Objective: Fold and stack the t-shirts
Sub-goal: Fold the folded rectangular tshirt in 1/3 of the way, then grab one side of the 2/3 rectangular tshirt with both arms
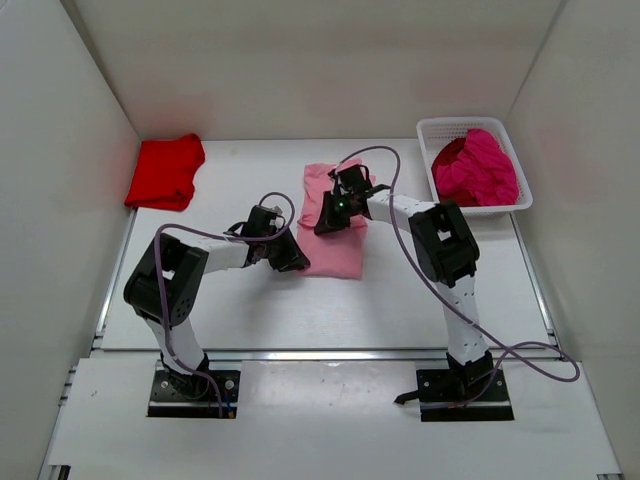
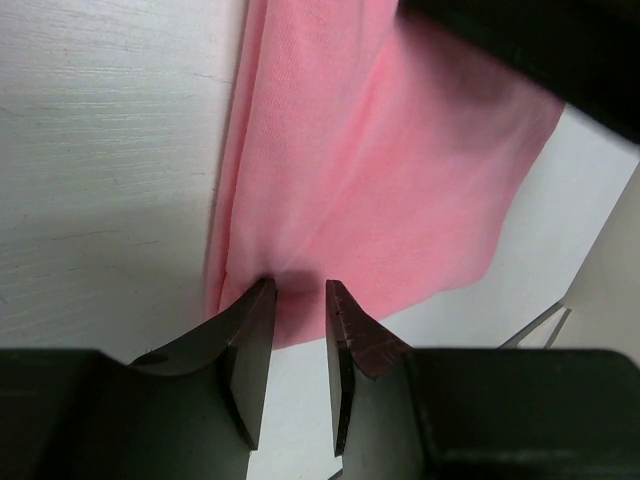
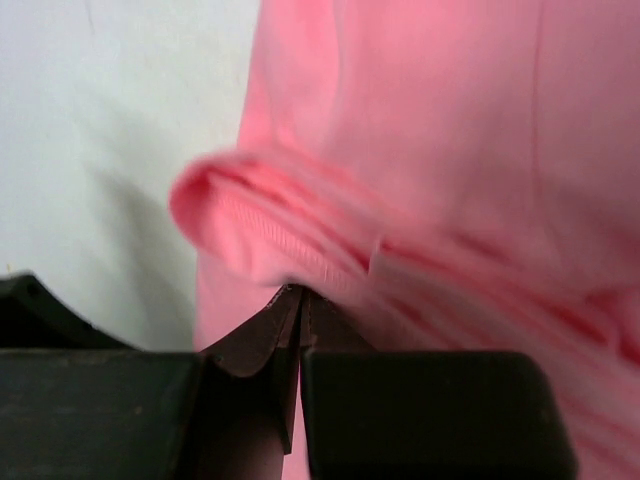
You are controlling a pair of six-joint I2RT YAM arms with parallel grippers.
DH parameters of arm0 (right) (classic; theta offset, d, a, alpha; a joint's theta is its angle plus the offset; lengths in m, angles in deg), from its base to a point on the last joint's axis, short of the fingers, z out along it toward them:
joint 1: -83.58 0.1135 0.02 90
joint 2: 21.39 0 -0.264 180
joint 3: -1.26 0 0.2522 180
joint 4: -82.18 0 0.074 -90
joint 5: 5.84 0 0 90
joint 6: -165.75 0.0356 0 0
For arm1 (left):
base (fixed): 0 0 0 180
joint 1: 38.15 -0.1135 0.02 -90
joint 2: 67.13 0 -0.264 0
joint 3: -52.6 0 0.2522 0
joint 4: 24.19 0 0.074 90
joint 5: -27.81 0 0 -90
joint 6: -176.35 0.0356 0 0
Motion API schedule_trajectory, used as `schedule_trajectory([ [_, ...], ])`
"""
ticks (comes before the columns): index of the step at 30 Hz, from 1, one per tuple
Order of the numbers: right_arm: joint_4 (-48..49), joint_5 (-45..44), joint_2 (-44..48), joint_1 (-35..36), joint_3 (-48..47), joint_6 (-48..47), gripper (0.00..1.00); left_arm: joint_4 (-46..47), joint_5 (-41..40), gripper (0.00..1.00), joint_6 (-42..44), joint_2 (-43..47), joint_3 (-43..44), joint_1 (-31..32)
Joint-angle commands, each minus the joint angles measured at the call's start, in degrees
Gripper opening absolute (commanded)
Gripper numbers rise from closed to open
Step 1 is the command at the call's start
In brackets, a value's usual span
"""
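A light pink t-shirt lies partly folded at the table's middle. My right gripper is over its left half, shut on a raised fold of the pink cloth; its jaws are pressed together at that hem. My left gripper is at the shirt's near left edge. Its jaws stand a little apart, with their tips touching the pink fabric and bare table showing between them. A bright red t-shirt lies folded at the far left. Deep magenta t-shirts are bunched in the basket.
The white mesh basket stands at the back right, against the wall. White walls close in the table on the left, back and right. The right arm's purple cable loops over the table beside the pink shirt.
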Motion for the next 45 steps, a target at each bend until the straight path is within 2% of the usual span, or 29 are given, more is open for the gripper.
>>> schedule_trajectory([
  [1,0.4,-4.9,-2.9,-1.5,-7.0,-1.0,0.01,-5.8,-2.3,0.39,2.0,-0.6,-0.5,0.6],
  [6,0.6,-12.7,-6.4,-4.6,-18.2,0.1,0.01,-4.8,-1.5,0.39,0.7,-0.8,-1.9,1.5],
  [9,1.2,-12.0,-6.6,-7.1,-22.7,2.0,0.00,-5.6,-2.1,0.39,0.8,-0.5,-2.0,2.5],
  [13,-7.0,-10.8,-4.7,-6.7,-29.4,-1.1,0.00,-6.5,-2.1,0.39,1.3,0.9,-0.9,1.8],
  [16,-9.5,-8.8,0.1,-5.5,-23.4,-3.6,0.00,-6.8,-1.3,0.39,0.6,2.0,0.0,1.0],
  [19,-5.7,-6.6,9.3,-4.5,-7.8,-4.3,0.00,-7.6,0.1,0.40,0.6,3.5,2.2,0.2],
  [21,-1.8,-3.3,18.9,-5.4,7.6,-2.1,0.01,-9.4,0.0,0.43,2.1,5.8,4.5,-0.3],
  [22,0.2,-2.1,20.8,-5.8,10.9,-1.3,0.03,-11.0,-0.2,0.47,2.8,6.3,4.9,-0.2],
  [24,0.5,-2.2,28.5,-6.4,22.0,-0.6,0.16,-12.9,-1.6,0.53,4.8,8.7,5.5,-1.5],
  [25,1.2,-2.2,31.4,-6.7,24.2,-0.4,0.21,-14.8,-1.9,0.57,5.6,9.4,5.0,-1.8],
  [27,3.5,0.6,33.9,-6.3,33.2,1.7,0.35,-15.8,-2.0,0.64,7.0,10.9,2.1,-3.7],
  [30,8.4,0.1,36.8,-4.5,40.4,5.6,0.42,-15.1,0.6,0.72,7.6,10.9,-2.6,-5.5],
  [33,16.2,1.2,36.8,-4.5,46.0,10.4,0.46,-14.6,2.0,0.72,8.0,8.4,-3.6,-4.2],
  [35,20.4,2.4,36.2,-5.9,49.0,14.4,0.47,-11.1,3.8,0.73,6.2,6.2,-3.7,-2.9],
  [39,22.3,1.4,34.9,-6.1,49.8,16.1,0.45,-7.7,4.3,0.72,3.1,3.4,-3.4,-2.2],
  [42,24.0,0.7,35.0,-5.8,51.3,17.1,0.39,-8.1,2.4,0.60,3.1,2.2,-2.9,-1.7],
  [44,24.9,0.0,34.6,-5.4,51.7,17.7,0.33,-8.4,2.4,0.44,3.1,2.1,-3.4,-1.8],
  [45,24.9,0.0,34.0,-5.2,51.7,17.8,0.31,-7.5,2.5,0.40,2.4,2.5,-3.7,-1.8],
])
